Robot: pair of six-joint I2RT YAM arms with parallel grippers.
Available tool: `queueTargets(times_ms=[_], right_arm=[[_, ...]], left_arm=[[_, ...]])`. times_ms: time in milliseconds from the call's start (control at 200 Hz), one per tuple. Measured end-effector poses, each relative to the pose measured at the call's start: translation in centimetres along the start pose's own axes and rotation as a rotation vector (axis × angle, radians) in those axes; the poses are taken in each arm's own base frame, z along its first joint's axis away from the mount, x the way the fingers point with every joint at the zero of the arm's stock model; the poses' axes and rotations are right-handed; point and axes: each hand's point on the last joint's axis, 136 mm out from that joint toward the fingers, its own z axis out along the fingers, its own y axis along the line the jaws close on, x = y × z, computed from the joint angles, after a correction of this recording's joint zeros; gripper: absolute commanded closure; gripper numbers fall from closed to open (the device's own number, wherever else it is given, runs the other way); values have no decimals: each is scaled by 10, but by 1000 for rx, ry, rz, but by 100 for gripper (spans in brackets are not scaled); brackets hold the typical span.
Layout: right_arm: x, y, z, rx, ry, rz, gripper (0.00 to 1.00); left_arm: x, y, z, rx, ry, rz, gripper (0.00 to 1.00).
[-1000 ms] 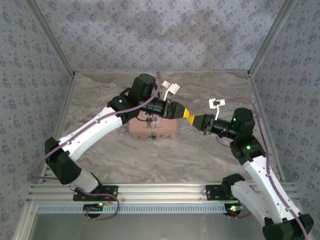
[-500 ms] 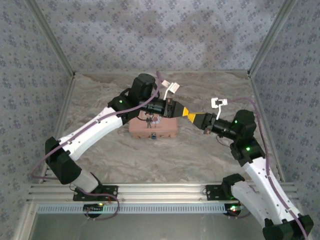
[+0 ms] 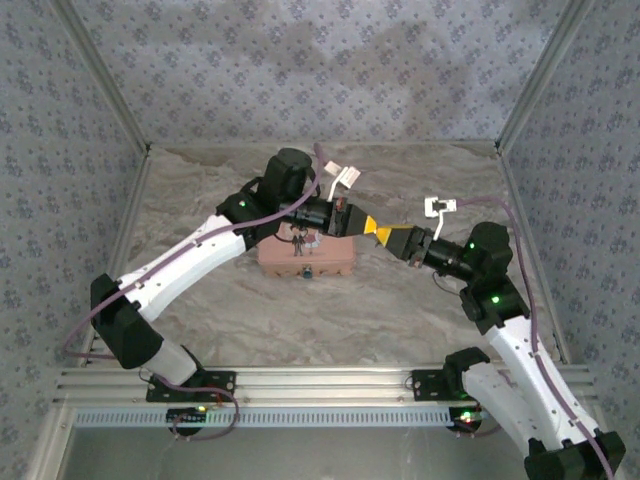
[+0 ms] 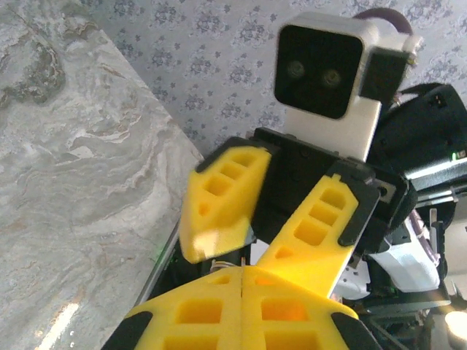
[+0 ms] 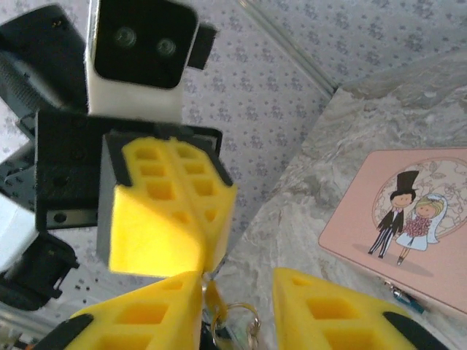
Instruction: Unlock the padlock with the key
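My left gripper (image 3: 366,224) and right gripper (image 3: 390,235) meet tip to tip above the table, right of the pink tin (image 3: 330,262). In the right wrist view the left gripper (image 5: 206,267) is shut on the key (image 5: 213,295), a thin coppery sliver with a wire ring (image 5: 246,321) hanging from it. My right gripper (image 5: 237,281) stands open around the key, its left finger close beside it. The left wrist view shows my left gripper (image 4: 241,271) shut, with the right gripper's fingers (image 4: 219,197) spread opposite. The small blue-teal padlock (image 3: 307,272) sits at the tin's front edge (image 5: 406,297).
The pink tin (image 5: 438,211), with a cartoon couple on its lid, lies flat on the marbled table (image 3: 400,300). Patterned walls (image 3: 330,70) close in the back and both sides. An aluminium rail (image 3: 320,385) runs along the near edge by the arm bases.
The left gripper has shut on the key while the right gripper has opened and let go of it. Both arms have stayed almost in place.
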Motion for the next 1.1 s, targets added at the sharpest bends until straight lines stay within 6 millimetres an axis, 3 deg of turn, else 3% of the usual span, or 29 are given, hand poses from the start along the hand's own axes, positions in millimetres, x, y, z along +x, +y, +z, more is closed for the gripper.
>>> queueTargets(times_ms=[310,505,715,999,1099], right_arm=[[-1,-1,-1,2,-2,12,65],[1,4,-1,-24,14,19,62],[5,9,-1,-48,37,20,68],[7,7,0,-49,48,24,96],[7,7,0,-46,51,20,100]], left_arm=[[1,0,0,1,5,7,100],[1,0,0,0,5,6,100],[2,1,0,-3,8,3,100],[2,3,0,-11,8,-3,100],[2,4,-1,-14,8,-6,100]])
